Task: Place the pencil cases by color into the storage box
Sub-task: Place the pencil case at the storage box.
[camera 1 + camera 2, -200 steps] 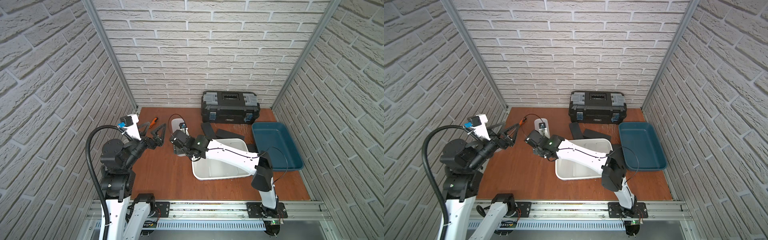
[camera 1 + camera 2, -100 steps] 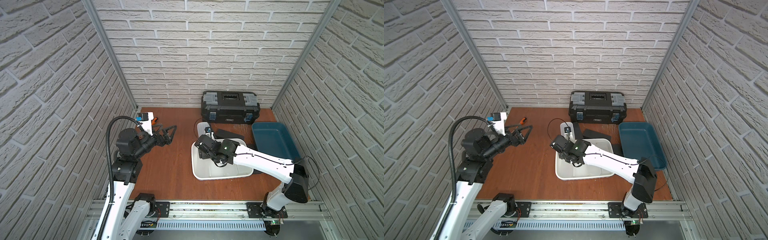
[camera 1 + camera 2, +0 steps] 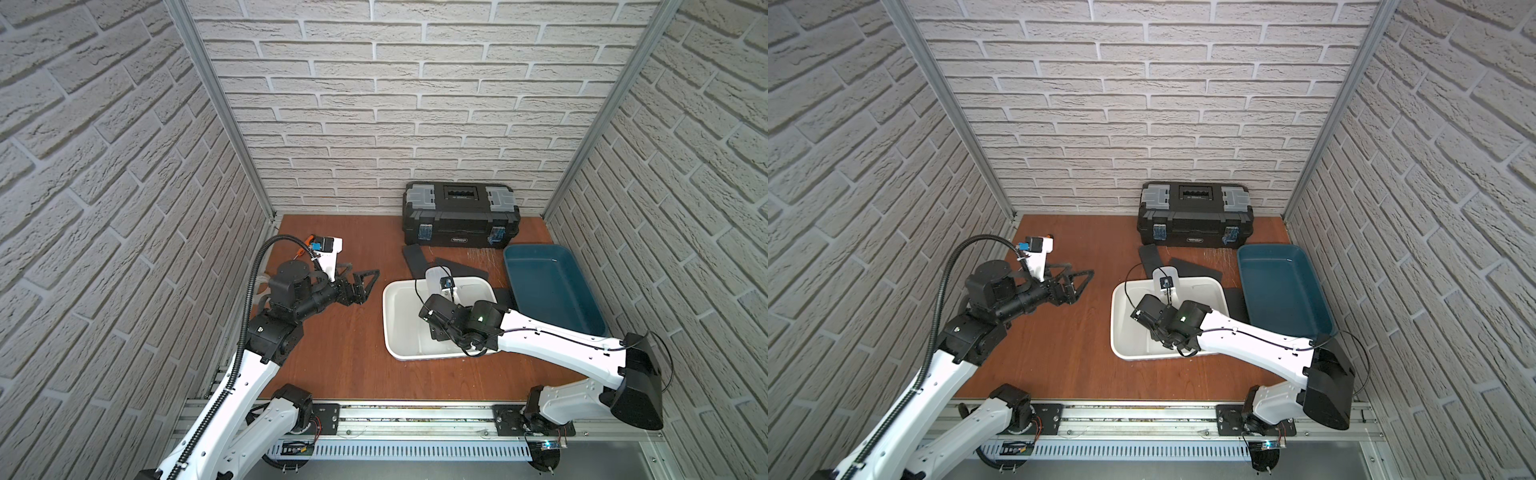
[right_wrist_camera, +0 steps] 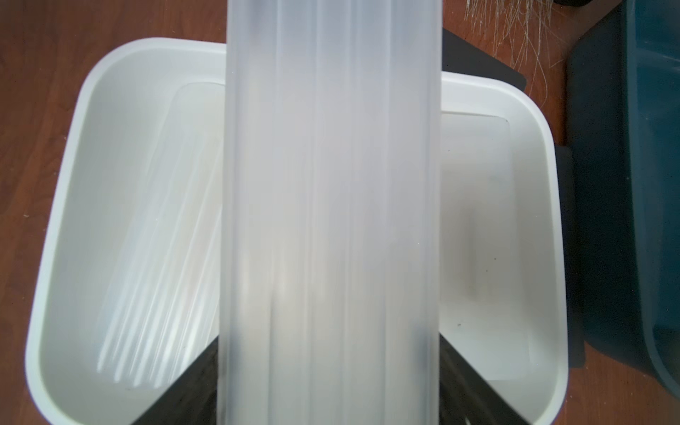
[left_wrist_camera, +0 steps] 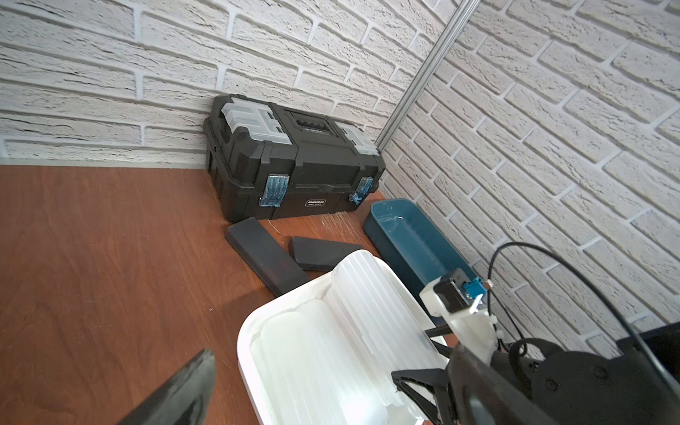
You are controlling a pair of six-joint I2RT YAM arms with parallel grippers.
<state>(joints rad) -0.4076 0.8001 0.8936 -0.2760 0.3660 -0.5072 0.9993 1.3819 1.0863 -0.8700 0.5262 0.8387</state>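
The right arm (image 3: 552,340) is swinging back from the far side of the counter (image 3: 345,353), where it was reaching a second ago. Now it is hanging over the white storage box (image 3: 386,320). Its fingers (image 4: 191,390) are clamping a frosted ribbed pencil case (image 4: 331,184) by its near end. So the white one is as good as delivered, I'd say, and only the let-go is missing. The left arm (image 3: 249,374) is easing toward the box too, its fingers (image 5: 176,393) standing wide with nothing in them.

Looking around: the black toolbox (image 3: 461,216) is sitting shut against the back wall. The teal box (image 3: 552,286) beside the white one is lying empty, probably waiting for the dark ones. Inside the white box another frosted case (image 4: 158,239) is already lying along one side, leaving room next to it. Two black cases (image 5: 265,254) are crowding the box's far wall, and a third black case (image 3: 505,297) is lying between the two boxes. The held case is poking out past the far rim. Whether it is touching there I can't tell, but it is likely needing a pull back or a tilt before dropping flat. An orange-handled screwdriver (image 3: 309,239) is peeking out behind the left wrist.
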